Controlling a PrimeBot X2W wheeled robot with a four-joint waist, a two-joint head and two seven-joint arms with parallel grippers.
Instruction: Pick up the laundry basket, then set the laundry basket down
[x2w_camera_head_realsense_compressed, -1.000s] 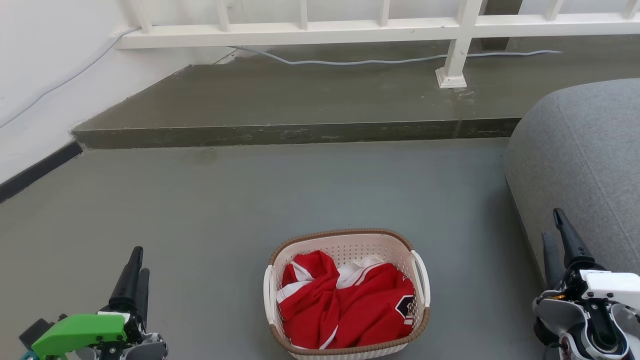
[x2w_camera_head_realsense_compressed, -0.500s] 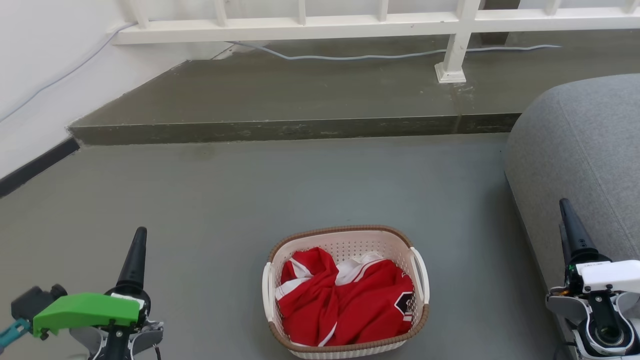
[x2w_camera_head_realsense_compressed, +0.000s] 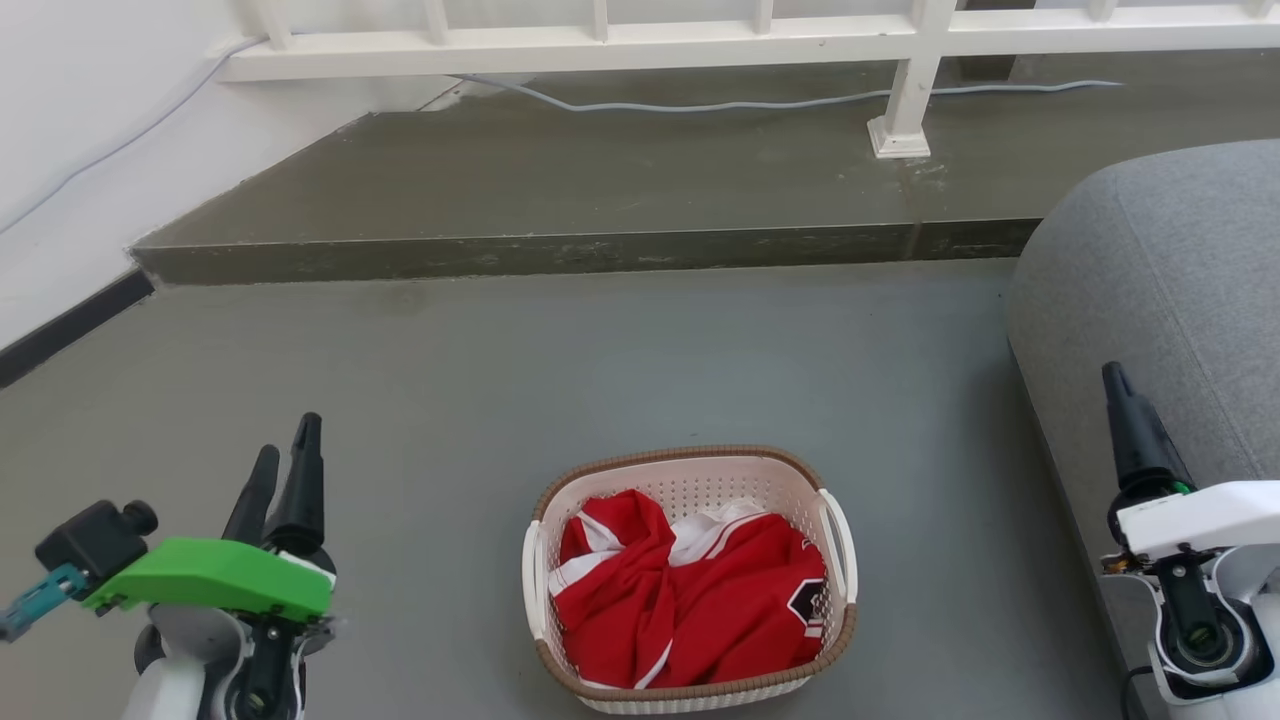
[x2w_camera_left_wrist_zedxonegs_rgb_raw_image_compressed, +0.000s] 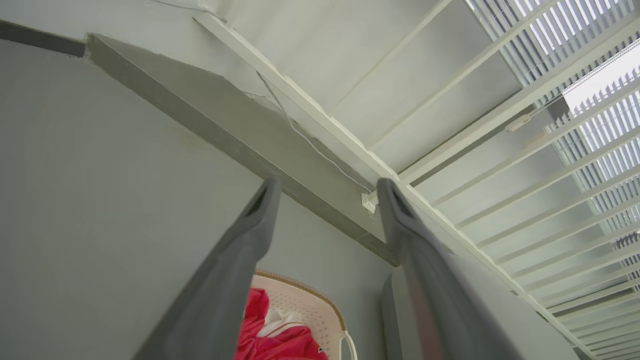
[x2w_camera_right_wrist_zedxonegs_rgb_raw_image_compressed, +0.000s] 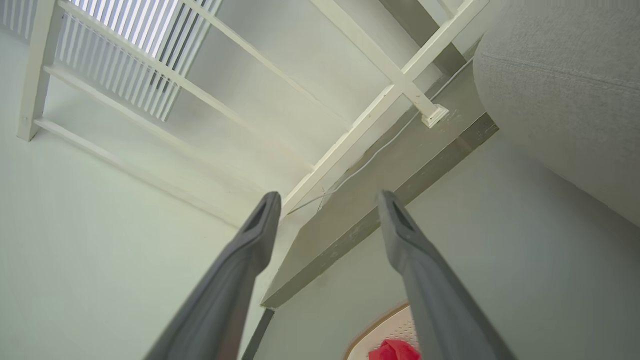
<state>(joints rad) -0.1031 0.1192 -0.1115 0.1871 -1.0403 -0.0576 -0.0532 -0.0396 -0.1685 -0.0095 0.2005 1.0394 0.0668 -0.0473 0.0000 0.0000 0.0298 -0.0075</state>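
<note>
Laundry basket between left hand and right hand, untouched

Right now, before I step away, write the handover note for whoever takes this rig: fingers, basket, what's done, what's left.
Left gripper: fingers open, empty, out to the basket's left.
Right gripper: fingers open, empty, out to the basket's right, beside the grey upholstered seat.
Laundry basket: upright on the floor between the two arms, with a red and white garment inside. Neither gripper touches it.
Done: nothing, no grasp yet.
Left: take hold of the basket, probably by its white side handles, lift it, then set it down.
</note>
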